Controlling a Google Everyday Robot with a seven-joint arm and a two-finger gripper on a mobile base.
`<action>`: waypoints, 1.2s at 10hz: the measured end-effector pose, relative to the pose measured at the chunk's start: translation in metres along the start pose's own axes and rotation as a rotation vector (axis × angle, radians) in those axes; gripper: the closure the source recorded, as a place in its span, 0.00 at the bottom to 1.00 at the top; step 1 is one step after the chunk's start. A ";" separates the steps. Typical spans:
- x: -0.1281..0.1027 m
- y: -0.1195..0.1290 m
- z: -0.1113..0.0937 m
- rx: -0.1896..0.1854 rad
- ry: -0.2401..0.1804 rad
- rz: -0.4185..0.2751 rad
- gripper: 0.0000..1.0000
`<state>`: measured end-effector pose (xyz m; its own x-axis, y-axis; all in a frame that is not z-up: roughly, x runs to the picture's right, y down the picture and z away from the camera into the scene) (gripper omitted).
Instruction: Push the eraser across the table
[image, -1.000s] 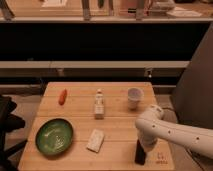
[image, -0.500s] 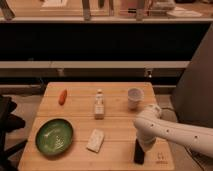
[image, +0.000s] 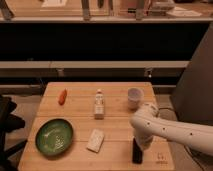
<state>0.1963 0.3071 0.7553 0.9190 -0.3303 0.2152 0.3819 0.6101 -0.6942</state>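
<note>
The eraser (image: 136, 154) is a small black elongated block. It lies lengthwise near the front right of the light wooden table (image: 117, 125). My gripper (image: 142, 143) hangs from the white arm that reaches in from the right. It sits right over the eraser's far end, and I cannot tell whether it touches it. The arm hides part of the table's right side.
A white cup (image: 134, 97) stands at the back right and a small bottle (image: 99, 105) in the middle. An orange carrot (image: 62, 96) lies at the back left, a green plate (image: 54, 136) at the front left, and a pale block (image: 95, 140) beside it. A printed mark (image: 161, 160) is at the front right corner.
</note>
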 end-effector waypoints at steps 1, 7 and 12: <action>0.001 0.001 -0.001 0.000 -0.001 0.004 1.00; -0.008 -0.005 -0.002 -0.006 0.000 -0.033 1.00; -0.017 -0.011 -0.003 -0.011 0.004 -0.069 1.00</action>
<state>0.1762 0.3037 0.7575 0.8903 -0.3739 0.2598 0.4428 0.5777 -0.6857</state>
